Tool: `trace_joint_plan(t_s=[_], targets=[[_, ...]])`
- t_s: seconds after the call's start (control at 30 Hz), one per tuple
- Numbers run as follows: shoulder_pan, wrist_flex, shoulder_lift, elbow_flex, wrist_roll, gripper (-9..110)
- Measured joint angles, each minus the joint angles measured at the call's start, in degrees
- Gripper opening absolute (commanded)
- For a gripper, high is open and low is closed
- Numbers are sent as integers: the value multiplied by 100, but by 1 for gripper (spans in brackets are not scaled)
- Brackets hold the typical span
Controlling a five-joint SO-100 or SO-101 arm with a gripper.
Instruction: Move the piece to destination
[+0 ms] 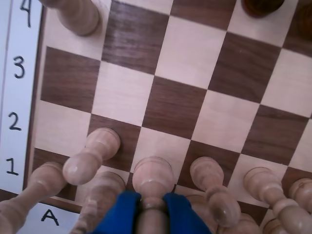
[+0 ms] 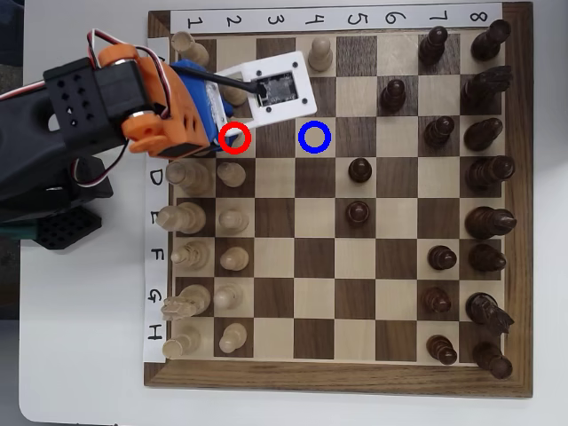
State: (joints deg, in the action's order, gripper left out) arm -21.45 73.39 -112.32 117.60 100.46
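Your end effector [image 1: 152, 204] has its blue fingers closed around the piece [image 1: 153, 178], already lifted off the red-ringed square [image 2: 234, 138]; carrying it to destination [image 2: 314, 137] remains.

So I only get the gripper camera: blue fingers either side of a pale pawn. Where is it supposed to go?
Observer: The overhead view shows a blue-ringed square, two squares right of where the gripper holds the pawn.
Operator: Is anything standing there?
Observer: No, that square is empty.
Operator: And is the pawn's own square marked?
Observer: Yes, with a red ring, at the edge of the arm.
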Motion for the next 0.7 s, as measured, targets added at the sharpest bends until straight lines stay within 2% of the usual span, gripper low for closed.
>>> trace_joint_plan(t_s=[0.3,0.7], targets=[[26,527,18,-1055,0,0],[281,1046,853,-2848,0,0]])
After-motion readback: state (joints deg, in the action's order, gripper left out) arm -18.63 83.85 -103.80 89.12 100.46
